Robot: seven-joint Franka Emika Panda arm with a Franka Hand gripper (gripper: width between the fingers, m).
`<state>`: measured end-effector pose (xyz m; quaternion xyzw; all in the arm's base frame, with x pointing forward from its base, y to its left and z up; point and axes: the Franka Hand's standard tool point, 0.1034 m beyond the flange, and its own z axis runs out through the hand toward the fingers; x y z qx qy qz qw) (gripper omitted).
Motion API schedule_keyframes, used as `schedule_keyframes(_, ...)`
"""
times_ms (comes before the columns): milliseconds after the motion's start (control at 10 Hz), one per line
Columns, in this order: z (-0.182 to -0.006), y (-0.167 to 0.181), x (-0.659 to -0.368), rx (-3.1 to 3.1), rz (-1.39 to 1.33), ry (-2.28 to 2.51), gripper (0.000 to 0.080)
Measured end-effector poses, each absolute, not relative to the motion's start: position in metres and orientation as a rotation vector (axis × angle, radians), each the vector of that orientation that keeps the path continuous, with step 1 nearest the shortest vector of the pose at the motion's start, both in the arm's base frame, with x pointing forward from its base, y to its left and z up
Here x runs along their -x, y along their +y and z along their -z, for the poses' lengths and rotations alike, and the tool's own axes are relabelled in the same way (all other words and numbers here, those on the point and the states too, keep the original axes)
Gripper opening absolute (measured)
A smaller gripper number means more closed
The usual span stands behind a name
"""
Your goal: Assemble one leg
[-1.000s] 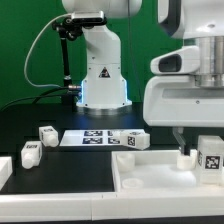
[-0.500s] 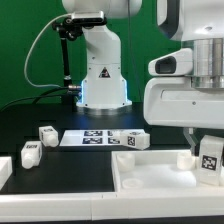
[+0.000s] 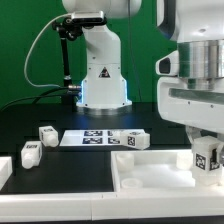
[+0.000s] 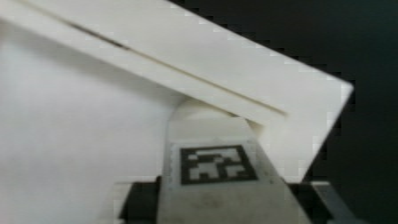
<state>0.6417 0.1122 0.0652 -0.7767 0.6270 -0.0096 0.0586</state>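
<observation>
- Green backdrop behind a black table (image 3: 40, 112); the robot base (image 3: 103, 85) stands at upper centre of the exterior view.
- Marker board (image 3: 96, 138) lies flat at mid-frame, several tags face up.
- Three loose white blocks rest on the table: one at the marker board's right end (image 3: 132, 141), one just left of the board (image 3: 46, 134), one further toward the lower left (image 3: 29, 154).
- Large white tray-like part (image 3: 150, 175) fills the lower right of the exterior view; the wrist view shows its raised corner rim (image 4: 249, 75).
- Gripper (image 3: 206, 150) hangs at the right edge of the exterior view, over the tray's right side.
- The leg (image 3: 207, 157) sits clamped between the two fingers, tagged face toward the exterior camera.
- Wrist view: the leg (image 4: 215, 150) runs lengthwise away from the gripper (image 4: 217, 195), its far end pointing at the tray's corner; dark finger pads (image 4: 143, 199) press on both its sides at the bottom edge of the frame.
- In the exterior view the leg's long axis reads near vertical, slightly tilted; its lower end is near the tray, but I cannot tell whether they touch.
</observation>
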Motion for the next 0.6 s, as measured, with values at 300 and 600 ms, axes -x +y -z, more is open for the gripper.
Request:
schedule_keyframes(300, -0.0640, 0.1199, -0.6428, 1.911, 0.027, 2.286, 0.0288)
schedule_keyframes(600, -0.0637, 0.1196, -0.6427, 1.970, 0.034, 2.237, 0.0585)
